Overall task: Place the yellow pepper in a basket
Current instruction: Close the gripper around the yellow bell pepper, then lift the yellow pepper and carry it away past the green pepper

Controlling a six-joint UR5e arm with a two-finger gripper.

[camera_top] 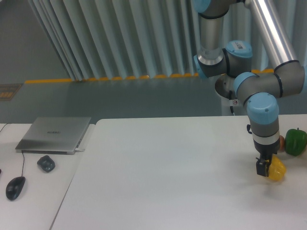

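The yellow pepper (277, 170) is near the table's right edge, glossy and lobed. My gripper (265, 168) points straight down onto its left side. One dark finger (261, 168) shows in front of the pepper, and the other is hidden behind it. The jaws look closed on the pepper, which is at or just above the table surface. No basket is in view.
A green bell pepper (296, 141) and a small brown-orange egg-shaped thing (282, 142) sit just behind the gripper at the right edge. On the left side table are a closed laptop (53, 134), a dark mouse (15, 187) and a small dark object (46, 163).
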